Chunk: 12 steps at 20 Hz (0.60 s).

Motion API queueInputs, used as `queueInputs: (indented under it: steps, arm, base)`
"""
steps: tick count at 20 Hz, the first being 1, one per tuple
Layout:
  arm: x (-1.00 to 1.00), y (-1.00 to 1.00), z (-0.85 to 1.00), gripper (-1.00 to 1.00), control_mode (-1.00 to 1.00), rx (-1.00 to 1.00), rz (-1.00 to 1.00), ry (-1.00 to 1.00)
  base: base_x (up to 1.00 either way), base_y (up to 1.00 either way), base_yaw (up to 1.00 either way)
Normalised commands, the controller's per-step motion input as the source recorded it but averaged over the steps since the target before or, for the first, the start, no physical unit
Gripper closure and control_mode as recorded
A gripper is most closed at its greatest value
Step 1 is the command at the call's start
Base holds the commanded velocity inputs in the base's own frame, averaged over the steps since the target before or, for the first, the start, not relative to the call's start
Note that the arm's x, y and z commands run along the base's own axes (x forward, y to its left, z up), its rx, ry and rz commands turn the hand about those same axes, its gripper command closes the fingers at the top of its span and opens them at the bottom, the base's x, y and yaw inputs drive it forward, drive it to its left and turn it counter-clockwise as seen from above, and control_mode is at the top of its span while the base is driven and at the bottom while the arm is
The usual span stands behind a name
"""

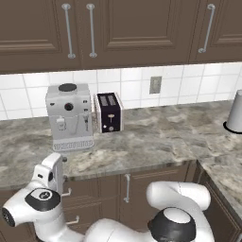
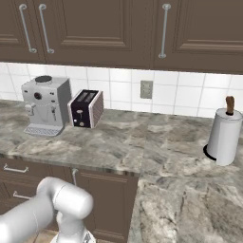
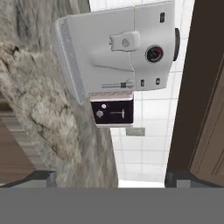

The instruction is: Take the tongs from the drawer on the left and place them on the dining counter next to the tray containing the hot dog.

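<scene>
Above counter level, pincer wide open, facing coffee machine

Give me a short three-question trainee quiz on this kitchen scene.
1. True or false: the toaster stands right of the coffee machine in the left base view.
2. What stands at the counter's far right: A kettle, B paper towel roll, C blender?
3. Is the hand open or shut?

Key: 1 true; 2 B; 3 open.
</scene>
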Motion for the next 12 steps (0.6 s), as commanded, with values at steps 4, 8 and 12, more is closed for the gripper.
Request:
queueInputs:
  steps: [4, 8, 12]
  arm:
    - [-0.27, 0.0, -0.3, -1.0, -1.0, -0.03, 0.09, -0.17]
    - [-0.26, 0.02, -0.2, -1.0, -1.0, 0.0, 0.07, -0.1]
    - [-0.22, 0.01, -0.03, -1.0, -1.0, 0.0, 0.09, -0.03]
  base:
    - [0.0, 0.0, 0.0]
    - [0.0, 0.0, 0.0]
    - [0.0, 0.0, 0.0]
